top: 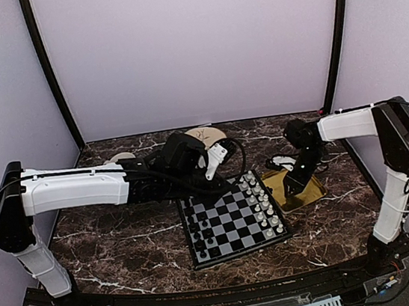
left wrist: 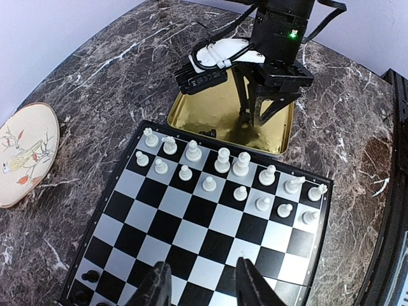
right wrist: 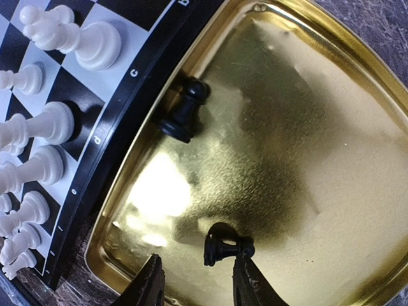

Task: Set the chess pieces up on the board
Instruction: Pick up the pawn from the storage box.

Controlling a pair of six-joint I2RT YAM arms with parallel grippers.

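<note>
The right tool (right wrist: 194,275) is hanging low inside the yellow tray (right wrist: 306,159), its fingers parted and gripping nothing. Just ahead of its fingertips a black pawn (right wrist: 223,248) is lying on its side on the tray floor, its head right up against the right-hand finger (right wrist: 250,280), but nothing is clamping it. A second pawn (right wrist: 184,111), also black, is sitting further up the tray, close to the wall that borders the board (left wrist: 191,242). It is leaning at a different angle from the standing pieces, so it looks tipped.

The board is lying flat on the dark marble worktop (left wrist: 95,76), with the tray just beside the edge where the white pieces (left wrist: 223,159) are standing. Those white pieces are filling two neat rows along that edge. On the opposite edge, most of the black pieces (left wrist: 91,276) are standing in two rows.

The left tool (left wrist: 203,275) is hovering over the black side of the board, released, with checkered squares showing between its two fingers and no piece in its grasp.

Off to one side on the worktop, well apart from the board, an embroidery hoop (left wrist: 22,156) with a bird design is lying flat.
</note>
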